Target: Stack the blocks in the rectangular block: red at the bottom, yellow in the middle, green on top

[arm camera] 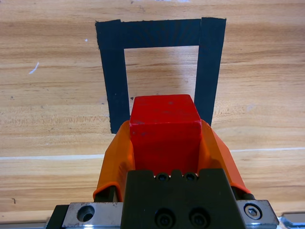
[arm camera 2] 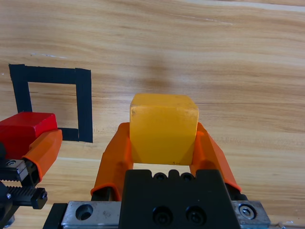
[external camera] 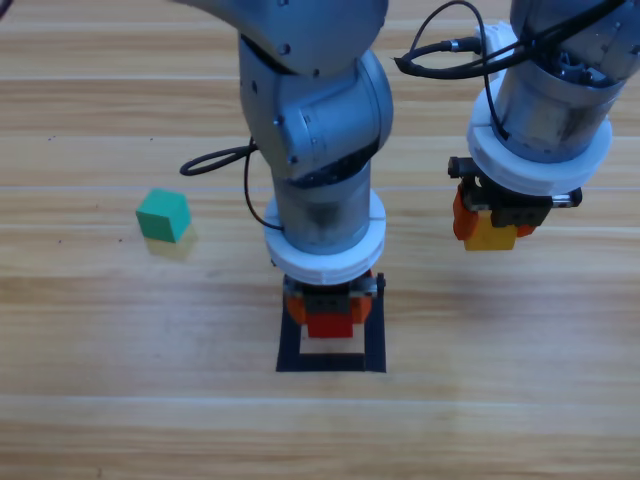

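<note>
Left end effector (external camera: 329, 312) at centre, over the 12 o'clock edge of the rectangular block (external camera: 331, 362), holding red (external camera: 329, 324). Right end effector (external camera: 489, 228) at 2 o'clock of it, holding yellow (external camera: 489, 236). Green (external camera: 163, 215) on the counter (external camera: 100, 380) at 10 o'clock, well apart.

The right gripper (arm camera 2: 164, 143) clamps the yellow cube (arm camera 2: 164, 128) above wood, beside the black tape outline (arm camera 2: 84, 102).

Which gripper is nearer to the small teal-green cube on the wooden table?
The left. The left gripper, shut on the small red cube over the black tape rectangle, is right of the teal-green cube. The right gripper, holding the small yellow cube, is farther right.
</note>
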